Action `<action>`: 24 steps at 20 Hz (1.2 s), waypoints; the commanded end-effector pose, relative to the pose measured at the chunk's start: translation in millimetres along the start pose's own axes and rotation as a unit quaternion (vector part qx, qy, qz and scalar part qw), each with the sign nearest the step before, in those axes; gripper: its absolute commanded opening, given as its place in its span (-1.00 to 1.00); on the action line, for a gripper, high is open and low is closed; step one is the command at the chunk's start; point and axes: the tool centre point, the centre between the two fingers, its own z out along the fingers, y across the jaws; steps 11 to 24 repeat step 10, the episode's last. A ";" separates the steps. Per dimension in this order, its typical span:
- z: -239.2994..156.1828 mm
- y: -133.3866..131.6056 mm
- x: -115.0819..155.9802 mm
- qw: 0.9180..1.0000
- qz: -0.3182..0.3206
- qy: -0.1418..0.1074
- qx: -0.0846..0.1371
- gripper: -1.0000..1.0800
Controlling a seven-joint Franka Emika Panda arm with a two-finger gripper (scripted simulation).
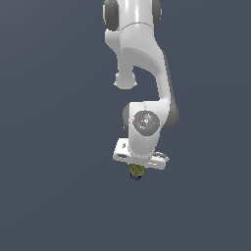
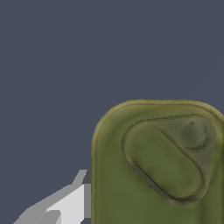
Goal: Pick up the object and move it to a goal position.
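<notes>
Olive-green and rounded at the end, the object [image 1: 137,171] pokes out just below the white hand of the arm [image 1: 139,73], a little under the centre of the exterior view; its dark tip points down toward the lower edge of the frame. Only its lower part shows there — the rest is hidden behind the hand, so its long axis seems to run roughly up and down in line with the hand, though that is a judgement from a small patch of colour.

In the wrist view the object [image 2: 157,166] fills the lower right of the frame, very near the camera, with a raised oval panel and a small round knob on its face. One of the fingers [image 2: 72,203] shows as a pale grey-white wedge at the lower left, its edge lying right against the object's side. The other finger is out of sight, so I cannot tell for certain whether the grip is clenched; from how the object hangs directly under the hand with nothing visible beneath it, it looks to be grasped and carried.

No goal marker and no surface edge appear in either view — only flat slate-blue background — so which way the goal lies cannot be read from here.
</notes>
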 end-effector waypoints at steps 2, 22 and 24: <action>-6.8 -13.3 6.8 1.000 0.001 0.002 0.000 -1.00; -9.8 -24.0 11.4 1.000 0.001 0.002 0.000 -1.00; -9.8 -24.0 11.4 1.000 0.001 0.002 0.000 -1.00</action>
